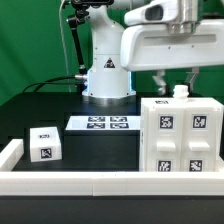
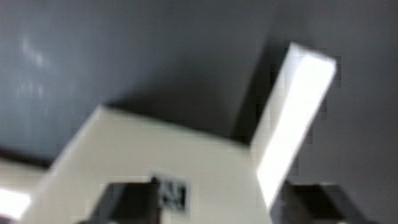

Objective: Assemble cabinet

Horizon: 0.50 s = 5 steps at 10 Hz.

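Note:
The large white cabinet box (image 1: 180,140) stands at the exterior view's right, with several tags on its front. My gripper (image 1: 178,86) hangs just above its top with the fingers apart. A small white piece (image 1: 180,93) sticks up from the box top between them. In the blurred wrist view the gripper (image 2: 231,205) is open. Its dark fingers (image 2: 134,200) straddle a white tagged box surface (image 2: 125,150) and a narrow white panel (image 2: 294,100). I cannot tell whether the fingers touch either part. The small white cube (image 1: 45,145) sits at the exterior view's left.
The marker board (image 1: 100,124) lies in front of the robot base (image 1: 105,75). The long white border rail (image 1: 90,183) runs along the front edge and turns up at the left corner. A cable hangs at the back left.

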Tool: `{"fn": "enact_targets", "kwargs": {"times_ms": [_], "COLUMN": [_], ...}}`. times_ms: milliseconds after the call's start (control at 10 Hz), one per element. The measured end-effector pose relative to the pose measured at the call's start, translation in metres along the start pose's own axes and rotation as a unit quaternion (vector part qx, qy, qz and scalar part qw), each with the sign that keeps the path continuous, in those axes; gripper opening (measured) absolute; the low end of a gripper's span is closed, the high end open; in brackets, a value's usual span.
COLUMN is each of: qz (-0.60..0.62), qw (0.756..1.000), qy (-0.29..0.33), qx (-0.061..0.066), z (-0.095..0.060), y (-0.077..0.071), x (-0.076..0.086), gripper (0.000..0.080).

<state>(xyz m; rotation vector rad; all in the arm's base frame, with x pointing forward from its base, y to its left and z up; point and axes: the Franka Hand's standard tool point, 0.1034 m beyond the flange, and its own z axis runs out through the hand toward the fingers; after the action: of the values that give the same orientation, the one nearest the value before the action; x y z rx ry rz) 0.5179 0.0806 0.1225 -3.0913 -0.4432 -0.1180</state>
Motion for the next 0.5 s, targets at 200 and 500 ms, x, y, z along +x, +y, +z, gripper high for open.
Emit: {"fn": "enact_targets", "kwargs": {"times_ms": [200, 500], "qz": [-0.011, -0.032], "qw": [1.0, 0.999], "qy": [-0.007, -0.018], "qx": [-0.007, -0.011], "z": [0.009, 0.016], "y": [0.033, 0.092], "x": [-0.033, -0.059], "gripper": [0.0612, 0.0791]}}
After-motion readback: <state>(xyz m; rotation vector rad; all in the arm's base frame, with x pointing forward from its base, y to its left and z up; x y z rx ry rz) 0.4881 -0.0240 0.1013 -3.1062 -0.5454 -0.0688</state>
